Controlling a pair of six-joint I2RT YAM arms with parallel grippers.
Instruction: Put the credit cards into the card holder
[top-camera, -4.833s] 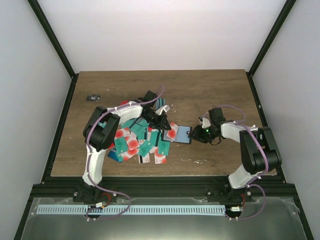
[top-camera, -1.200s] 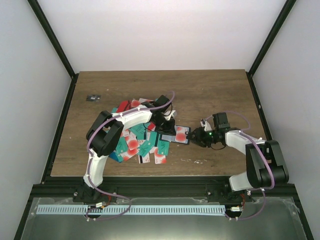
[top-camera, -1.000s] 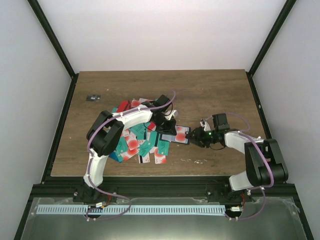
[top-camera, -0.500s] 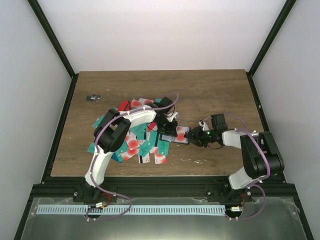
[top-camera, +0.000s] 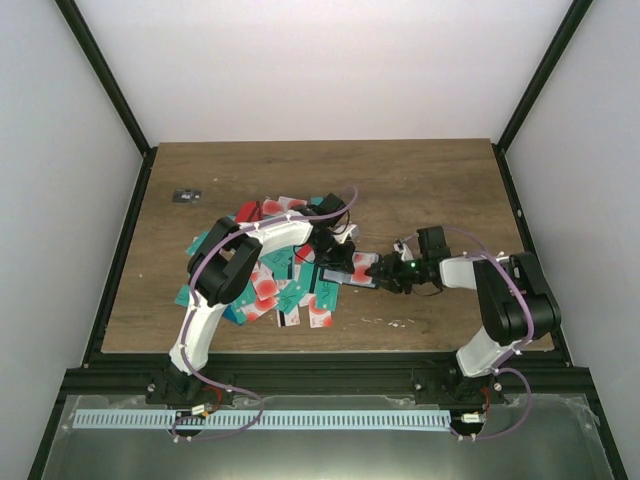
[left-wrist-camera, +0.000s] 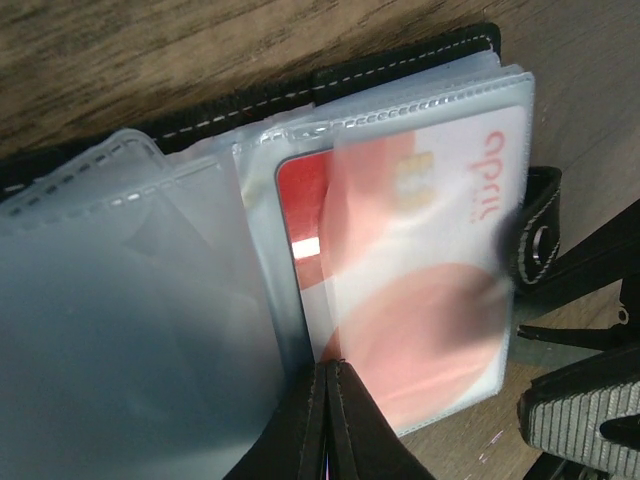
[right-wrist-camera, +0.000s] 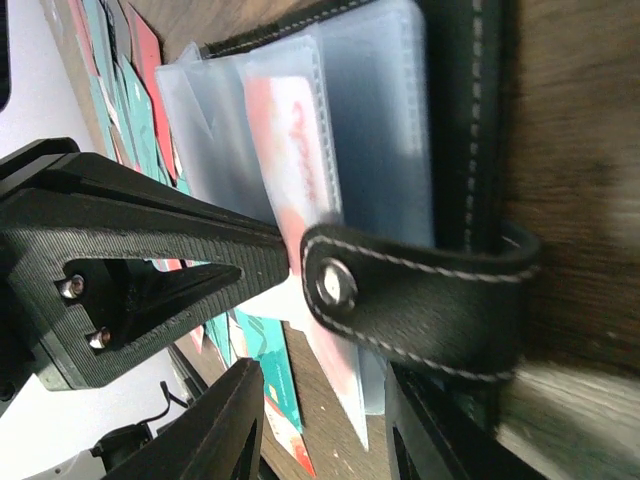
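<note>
Pinching a white card with a red circle (left-wrist-camera: 430, 300), our left gripper (left-wrist-camera: 329, 372) was shut on its near edge. Most of the card sat in a see-through pocket (left-wrist-camera: 505, 110) of the small black folding card holder (left-wrist-camera: 400, 62), open on the brown wooden table (top-camera: 430, 180) just ahead. The card's long side pointed away from that gripper, deeper in. Our right gripper (right-wrist-camera: 320, 410) stood part open around the holder's snap tab (right-wrist-camera: 420, 290); we could not tell if it squeezed. White walls (top-camera: 320, 70) stood around.
</note>
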